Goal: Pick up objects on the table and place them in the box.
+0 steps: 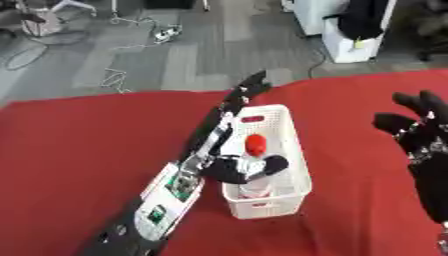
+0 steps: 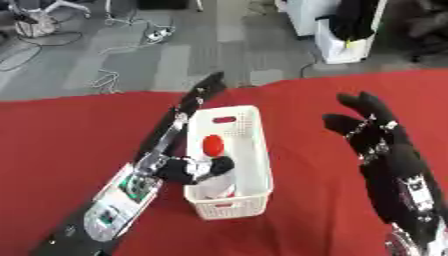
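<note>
Covered the worktop (image 1: 79,150) with a red cloth.

Noted the left forearm (image 1: 166,200) over the near left part of the worktop, with white and green parts exposed, running diagonally toward the centre.

Located the white box (image 1: 295,150), a slotted plastic basket, near the centre of the worktop, long axis pointing toward the far edge, near end just beside the forearm.

Found the bottle (image 1: 259,184) inside the box, in its near half, with a pale body and a red cap (image 1: 255,144), cap toward the far end. Could not tell whether upright or leaning.

Observed the left hand (image 1: 224,122) alongside the left wall of the box, outside it. Recorded the fingers (image 1: 251,86) as straight and extended, tips past the far left corner of the box. Recorded the thumb (image 1: 254,167) as reaching over the left wall and held above the bottle, not touching it. Saw no fingers wrapped around the bottle.

Observed the right hand (image 2: 376,142) at the right side of the worktop, well apart from the box, raised with fingers spread wide and pointing toward the far edge, holding nothing.

Registered, beyond the far edge, a grey floor (image 1: 192,55) with cables (image 1: 118,75) and a white cabinet (image 1: 350,37).
</note>
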Motion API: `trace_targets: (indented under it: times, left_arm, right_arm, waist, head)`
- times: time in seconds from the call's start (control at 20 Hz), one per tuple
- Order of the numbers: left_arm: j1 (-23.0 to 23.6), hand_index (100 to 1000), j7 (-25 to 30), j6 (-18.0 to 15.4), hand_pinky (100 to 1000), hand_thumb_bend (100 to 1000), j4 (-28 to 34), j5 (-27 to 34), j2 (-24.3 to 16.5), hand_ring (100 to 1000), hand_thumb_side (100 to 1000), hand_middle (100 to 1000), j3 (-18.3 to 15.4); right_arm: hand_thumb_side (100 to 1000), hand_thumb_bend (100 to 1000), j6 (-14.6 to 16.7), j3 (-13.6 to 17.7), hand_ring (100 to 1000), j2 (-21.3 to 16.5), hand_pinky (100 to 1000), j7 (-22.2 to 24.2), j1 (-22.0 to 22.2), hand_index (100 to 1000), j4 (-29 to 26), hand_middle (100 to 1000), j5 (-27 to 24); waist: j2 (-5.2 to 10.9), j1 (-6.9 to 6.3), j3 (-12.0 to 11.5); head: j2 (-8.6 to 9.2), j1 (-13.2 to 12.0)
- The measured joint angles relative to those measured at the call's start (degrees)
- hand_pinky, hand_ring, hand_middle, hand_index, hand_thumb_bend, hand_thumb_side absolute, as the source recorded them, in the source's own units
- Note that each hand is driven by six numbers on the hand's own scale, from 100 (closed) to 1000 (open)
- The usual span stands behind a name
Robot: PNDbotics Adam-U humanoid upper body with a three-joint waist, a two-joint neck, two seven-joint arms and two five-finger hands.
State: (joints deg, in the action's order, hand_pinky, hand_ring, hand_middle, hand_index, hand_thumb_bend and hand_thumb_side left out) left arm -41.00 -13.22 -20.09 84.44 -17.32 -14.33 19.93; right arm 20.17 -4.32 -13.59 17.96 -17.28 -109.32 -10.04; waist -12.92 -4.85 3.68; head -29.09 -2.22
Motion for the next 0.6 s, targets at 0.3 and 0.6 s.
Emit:
trace_targets:
  times: [0.3,0.6]
  left_arm:
    - [3.1,962,0.1,2.4,981,540,9.9,0.5,-4.2,1000,811,1000,-1.3]
    - [7.4,973,2.1,3.9,1000,335,16.3,-0.9,-6.6,1000,1000,1000,-3.0]
  right_arm:
    - [895,334,0.0,0.0,832,0.0,876,0.0,0.0,1000,0.0,922,0.0]
    - [899,327,-0.2,0.0,833,0.0,877,-0.1,0.1,1000,0.0,922,0.1]
  waist:
    - [-0.05,0.04,-2.4]
    - [-0.06,0.55,-4.6]
  head:
    - [0.03,0.5]
    - [0.08,1.2]
